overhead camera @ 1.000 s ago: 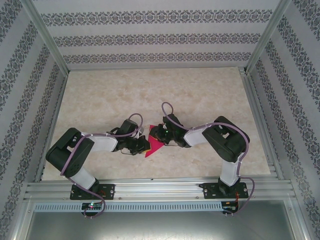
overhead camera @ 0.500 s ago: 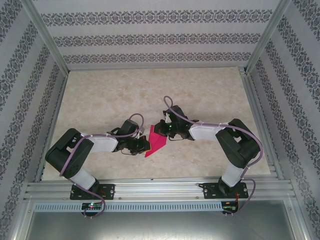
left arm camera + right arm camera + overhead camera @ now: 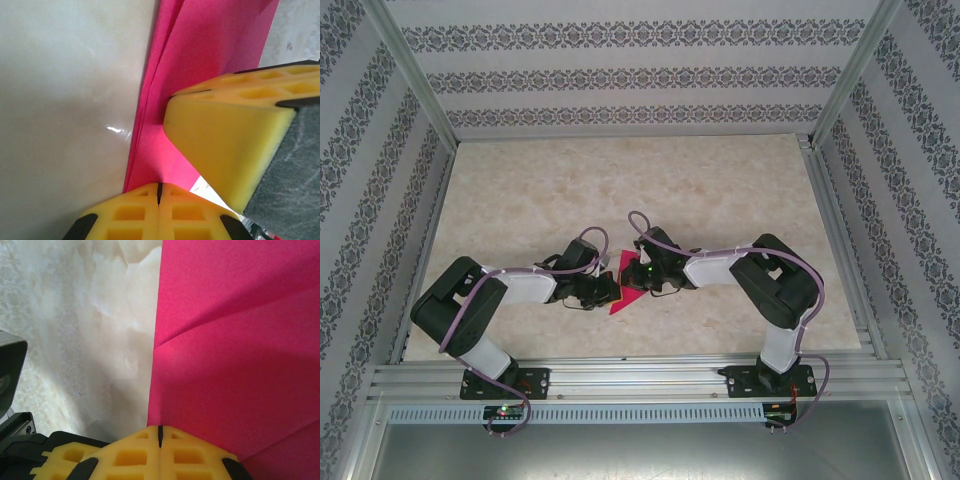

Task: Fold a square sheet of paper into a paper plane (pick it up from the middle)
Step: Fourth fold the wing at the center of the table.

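Since both pairs of jaws are clenched tight with their tips set against the paper, the step in hand is judged to be the pressing of a fold, not a lift. The thin magenta-pink sheet of paper [image 3: 626, 292], already creased into a narrower, pointed shape, is found flat on the pale, marbled worktop [image 3: 620, 180]. It lies close to the near edge and about midway between the left and right edges. It is met from the left by the left gripper [image 3: 607, 290] and from the right by the right gripper [image 3: 638, 277], the two almost touching over it. Whether any layer is pinched between the jaws cannot be told.

For a clean fold, one tip is best used as an anchor while the other is drawn along the crease line. Pressure should be firm yet light enough that the sheet is neither torn nor pushed askew. The layered edges should be checked for alignment before the crease is sharpened, since a skewed fold would be carried into every later one.

The paper is matte and crisp. Stacked edges are seen running side by side in the left wrist view, and a diagonal crease is shown in the right wrist view. The yellow fingertips [image 3: 125, 457] look soft and foam-like, moulded with square hollows. The worktop is smooth and glossy, so slipping is judged likely.
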